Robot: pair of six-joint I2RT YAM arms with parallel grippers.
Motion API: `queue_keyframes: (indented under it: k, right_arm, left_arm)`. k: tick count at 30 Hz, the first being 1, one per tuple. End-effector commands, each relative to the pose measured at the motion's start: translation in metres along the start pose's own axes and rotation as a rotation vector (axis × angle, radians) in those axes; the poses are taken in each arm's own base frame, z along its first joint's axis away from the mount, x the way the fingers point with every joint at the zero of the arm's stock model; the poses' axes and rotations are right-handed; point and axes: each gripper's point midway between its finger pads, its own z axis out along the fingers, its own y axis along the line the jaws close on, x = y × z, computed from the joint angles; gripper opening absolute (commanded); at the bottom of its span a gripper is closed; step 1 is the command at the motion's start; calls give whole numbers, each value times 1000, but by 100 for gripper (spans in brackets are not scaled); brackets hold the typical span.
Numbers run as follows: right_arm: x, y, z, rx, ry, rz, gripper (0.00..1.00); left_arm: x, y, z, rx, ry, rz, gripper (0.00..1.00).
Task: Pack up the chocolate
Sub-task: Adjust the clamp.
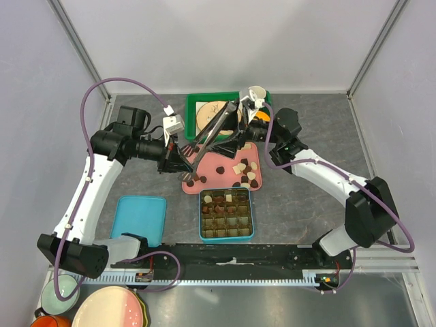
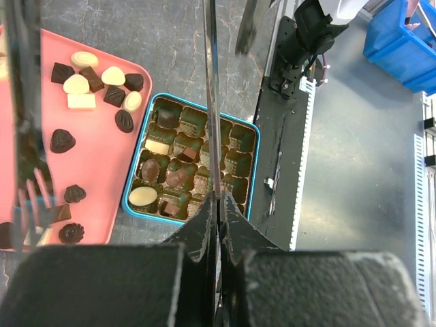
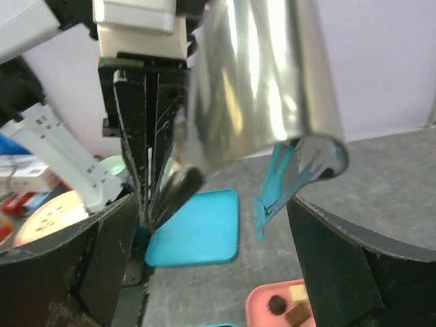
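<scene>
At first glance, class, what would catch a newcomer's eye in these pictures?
The metal tongs stand out first, held up at the centre: the left gripper is shut on them and the right gripper stands open by their shiny end. Beneath lie a pink tray of loose chocolates and, beside it, a teal tin, partly filled.

Colours: chocolate [image 2: 63,140] mostly dark brown, some mid-brown, a few cream-white. Tray [image 2: 102,177] under the loose pieces is plain salmon pink. Tin [image 1: 227,239] has a teal shell and dark brownish cups inside. Lid [image 1: 139,219] flat light blue. Rear tray [image 1: 193,109] bright green. Tongs [image 1: 216,126] bare mirror steel. Table [image 1: 306,129] dark grey, mottled with pale veins. Arms [image 1: 92,184] white shells, black joints. Cables [image 1: 102,88] purple. Plate [image 1: 109,310] cream fading to pink.
</scene>
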Motion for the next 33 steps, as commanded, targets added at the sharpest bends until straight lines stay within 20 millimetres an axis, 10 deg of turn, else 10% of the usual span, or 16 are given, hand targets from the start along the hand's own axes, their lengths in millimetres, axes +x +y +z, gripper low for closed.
queue_keyframes:
  k: [1,33]
  right_arm:
    - [-9,21,2,-133,32,21,98]
    - [-23,39,14,-185,-35,43,78]
  left_arm:
    - [-11,-5,-4,8,-26,75,1]
    - [-16,0,-4,-15,-34,64,2]
